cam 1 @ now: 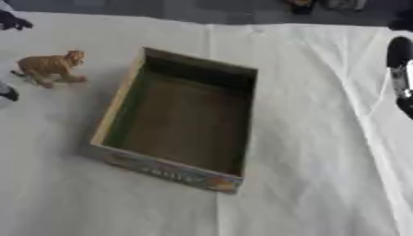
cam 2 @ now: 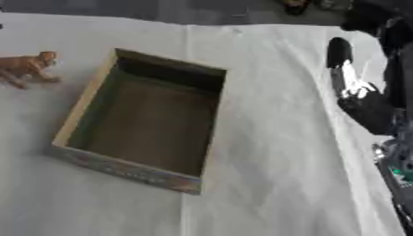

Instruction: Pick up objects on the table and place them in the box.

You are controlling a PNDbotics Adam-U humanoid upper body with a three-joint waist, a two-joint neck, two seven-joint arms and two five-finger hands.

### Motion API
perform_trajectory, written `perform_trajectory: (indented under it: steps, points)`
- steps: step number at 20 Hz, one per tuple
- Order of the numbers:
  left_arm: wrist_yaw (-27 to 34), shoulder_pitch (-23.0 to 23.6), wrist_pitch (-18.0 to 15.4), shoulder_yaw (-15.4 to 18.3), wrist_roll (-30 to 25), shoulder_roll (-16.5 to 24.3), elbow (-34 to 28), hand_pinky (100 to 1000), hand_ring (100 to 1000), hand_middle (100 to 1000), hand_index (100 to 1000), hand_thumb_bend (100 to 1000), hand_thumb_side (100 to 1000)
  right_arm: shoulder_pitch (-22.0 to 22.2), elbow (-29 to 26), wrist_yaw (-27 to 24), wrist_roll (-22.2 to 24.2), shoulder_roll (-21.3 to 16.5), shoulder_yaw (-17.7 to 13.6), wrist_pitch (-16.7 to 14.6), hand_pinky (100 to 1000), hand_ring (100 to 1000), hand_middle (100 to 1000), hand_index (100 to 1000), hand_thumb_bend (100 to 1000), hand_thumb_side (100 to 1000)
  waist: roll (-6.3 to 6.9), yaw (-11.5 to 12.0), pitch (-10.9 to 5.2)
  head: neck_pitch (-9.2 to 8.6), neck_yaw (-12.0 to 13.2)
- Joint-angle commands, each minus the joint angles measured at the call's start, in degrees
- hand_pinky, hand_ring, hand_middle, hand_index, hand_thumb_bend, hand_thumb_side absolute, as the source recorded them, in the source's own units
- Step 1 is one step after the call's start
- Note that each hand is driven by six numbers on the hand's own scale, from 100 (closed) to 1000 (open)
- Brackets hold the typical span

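White cloth (cam 1: 306, 138): tiger (cam 1: 51, 67) beside box (cam 1: 174, 173).

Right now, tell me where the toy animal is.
The brown toy animal stands on the white tablecloth at the left, just outside the open box's left wall.

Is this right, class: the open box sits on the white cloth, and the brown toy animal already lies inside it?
Not quite. The box is empty; the brown toy animal stands on the white cloth to the box's left, as the left eye view shows.
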Motion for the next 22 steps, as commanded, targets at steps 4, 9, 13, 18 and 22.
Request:
perform_trajectory:
  steps: [4, 9, 13, 18, 22]
  points:
    - [-3.70, -2.44, 2.24, 0.33, 2.39, 0.36, 0.44, 931, 880, 819, 946, 904, 292, -1.02, -0.80, -0.26, 0.39, -1.18, 0.08, -0.31, 820, 718, 701, 832, 246, 667, 0.19, -0.50, -0.45, -1.34, 0.69]
    - [-7.61, -4.22, 4.48, 2.09, 4.32, 0.08, 2.16, 928, 875, 811, 935, 860, 251, -1.30, -0.80, -0.16, 0.52, -1.24, 0.19, -0.49, 821, 720, 700, 833, 240, 664, 0.27, -1.13, 0.35, -1.80, 1.14]
    - [-8.91, -5.48, 5.22, 3.45, 3.89, 0.19, 3.70, 929, 883, 820, 937, 827, 194, -1.11, -0.80, 0.12, 0.50, -1.21, 0.21, -0.40, 822, 720, 700, 833, 234, 662, 0.46, -1.59, 0.91, -1.84, 1.28]
    - [-7.90, -6.47, 5.00, 4.28, 1.06, 0.75, 4.08, 929, 882, 818, 924, 805, 136, -0.96, -0.80, 0.51, 0.32, -1.30, 0.15, -0.36, 822, 720, 700, 834, 231, 661, 0.50, -1.85, 1.46, -1.47, 1.36]
    - [-6.05, -6.73, 4.77, 4.65, -2.10, 1.01, 4.14, 926, 881, 815, 920, 804, 133, -0.94, -0.80, 0.67, 0.13, -1.30, 0.13, -0.27, 823, 720, 701, 834, 228, 660, 0.52, -1.92, 1.74, -1.70, 1.35]
